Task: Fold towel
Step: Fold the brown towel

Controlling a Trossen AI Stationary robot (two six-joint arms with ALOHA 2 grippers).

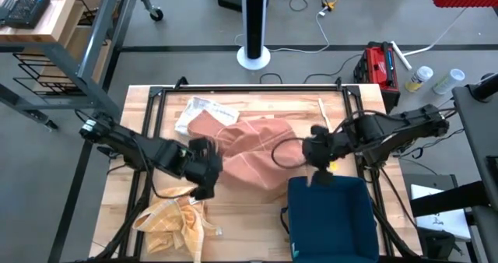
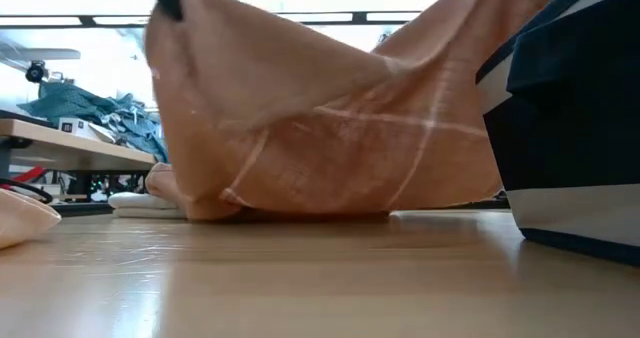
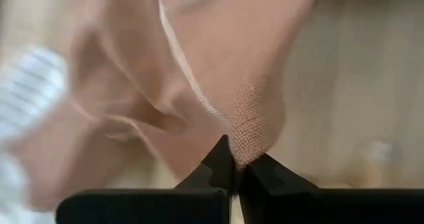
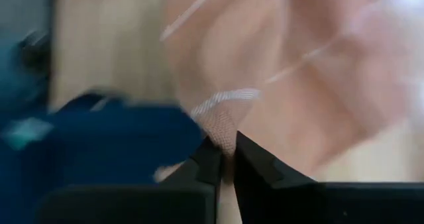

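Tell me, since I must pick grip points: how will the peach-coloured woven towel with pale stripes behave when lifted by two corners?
The peach-coloured woven towel with pale stripes is probably floppy: pinched by the left gripper and right gripper, it sags between them. It seems light, since small pinches hold it. Its coarse weave likely resists slipping.

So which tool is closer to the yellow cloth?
Left. The left tool holds the towel up high, behind and to the right of the yellow cloth; the right tool is across the table, by the blue bin.
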